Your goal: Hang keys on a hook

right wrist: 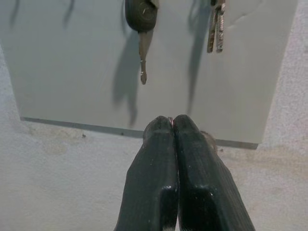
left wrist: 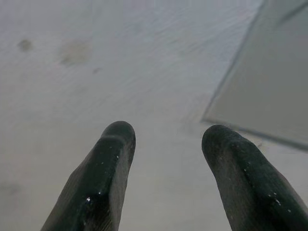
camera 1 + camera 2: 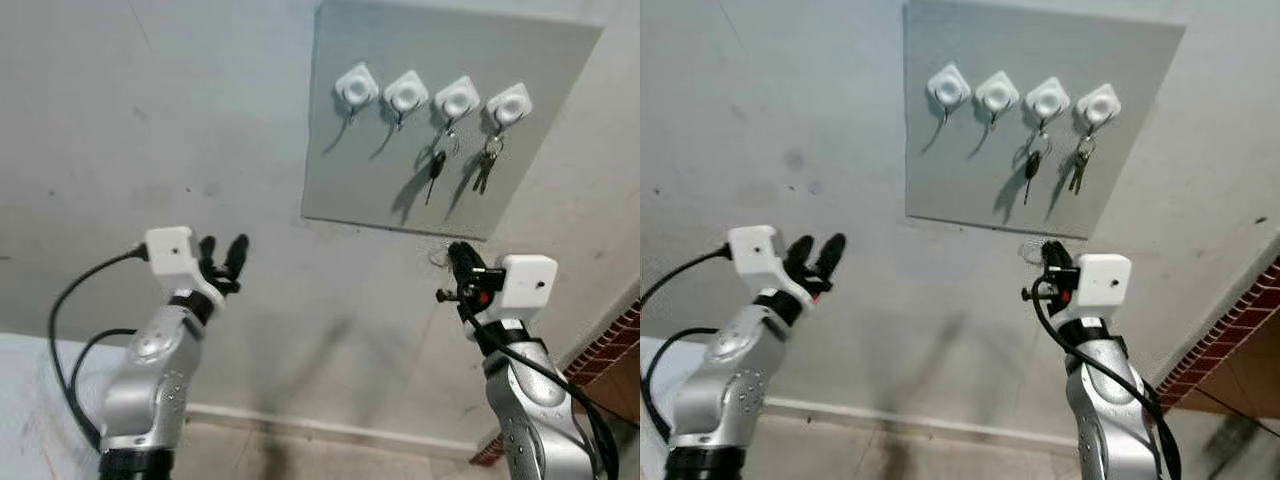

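Straight above the right tool (image 3: 455,262), whose fingers are pressed shut on a thin key ring (image 3: 438,258), hang the hooks (image 3: 458,98), far from the open left tool (image 3: 222,255).

Grey board (image 3: 380,150) is sitting flat on the wall, upper right of the frame, w/ four white hooks (image 3: 433,92) running in a row across its top. The two left hooks are hanging bare. 3rd hook from left (image 3: 457,98) is carrying a black-headed key (image 3: 436,170), hanging straight down on a small ring, blade pointing down. Rightmost hook (image 3: 509,104) is carrying a bunch of plain metal keys (image 3: 485,170), also dangling straight down, just beside the black one, not touching it. Both sets are casting shadows down-left on the board.
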`<state>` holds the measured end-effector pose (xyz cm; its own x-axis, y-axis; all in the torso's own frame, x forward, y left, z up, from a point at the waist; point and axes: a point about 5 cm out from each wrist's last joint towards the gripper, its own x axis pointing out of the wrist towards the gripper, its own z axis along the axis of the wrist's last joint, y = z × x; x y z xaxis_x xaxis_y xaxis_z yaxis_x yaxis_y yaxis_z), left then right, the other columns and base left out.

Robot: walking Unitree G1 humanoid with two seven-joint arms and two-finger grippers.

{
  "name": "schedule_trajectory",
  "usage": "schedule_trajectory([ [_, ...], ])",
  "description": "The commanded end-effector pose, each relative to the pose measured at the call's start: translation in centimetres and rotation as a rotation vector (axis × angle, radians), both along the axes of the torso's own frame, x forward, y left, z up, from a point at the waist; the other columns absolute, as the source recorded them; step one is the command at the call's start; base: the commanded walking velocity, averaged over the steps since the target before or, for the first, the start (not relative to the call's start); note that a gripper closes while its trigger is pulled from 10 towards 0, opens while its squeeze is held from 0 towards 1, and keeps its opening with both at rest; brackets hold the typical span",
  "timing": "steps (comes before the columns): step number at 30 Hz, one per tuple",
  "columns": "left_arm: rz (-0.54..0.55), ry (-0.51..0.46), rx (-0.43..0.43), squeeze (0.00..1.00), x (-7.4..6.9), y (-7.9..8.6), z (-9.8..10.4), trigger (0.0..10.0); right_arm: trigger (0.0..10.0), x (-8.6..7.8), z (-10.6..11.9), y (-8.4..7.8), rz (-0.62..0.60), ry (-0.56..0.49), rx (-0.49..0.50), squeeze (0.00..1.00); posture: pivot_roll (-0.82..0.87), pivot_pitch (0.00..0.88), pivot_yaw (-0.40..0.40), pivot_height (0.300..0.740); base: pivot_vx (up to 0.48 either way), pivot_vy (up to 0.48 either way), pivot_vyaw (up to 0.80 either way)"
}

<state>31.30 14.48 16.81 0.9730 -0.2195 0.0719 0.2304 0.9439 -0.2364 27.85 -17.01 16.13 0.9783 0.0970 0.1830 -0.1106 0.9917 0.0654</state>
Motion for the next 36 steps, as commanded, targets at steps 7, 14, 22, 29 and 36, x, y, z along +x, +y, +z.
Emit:
schedule_trajectory([
  [7, -0.097, -0.085, 0.022, 0.0, 1.3, -2.7, 2.6, 10.0, 10.0, 1.4, 1.6, 0.6, 0.05, -0.06, -0.015, 0.0, 0.0, 0.0, -0.036, 0.74, 0.0, 0.0, 0.0],
  [14, -0.135, -0.131, 0.026, 0.0, 2.2, -3.7, 4.2, 10.0, 10.0, 3.3, 3.6, 1.8, 0.114, -0.132, -0.024, 0.0, 0.0, 0.0, -0.034, 0.74, 0.0, 0.0, 0.0],
  [22, -0.156, -0.16, 0.039, 0.0, 2.5, -4.2, 5.0, 10.0, 10.0, 4.8, 5.6, 3.0, 0.182, -0.212, -0.021, 0.0, 0.0, 0.0, -0.029, 0.74, 0.0, 0.0, 0.0],
  [29, -0.16, -0.178, 0.037, 0.0, 2.6, -4.2, 5.5, 10.0, 10.0, 5.5, 7.1, 3.6, 0.222, -0.27, -0.005, 0.0, 0.0, 0.0, -0.033, 0.74, 0.0, 0.0, 0.0],
  [36, -0.194, -0.202, 0.04, 0.0, 2.8, -4.9, 6.1, 10.0, 10.0, 5.9, 7.9, 3.7, 0.246, -0.305, 0.014, 0.0, -0.01, 0.0, -0.032, 0.74, 0.0, 0.0, 0.0],
])
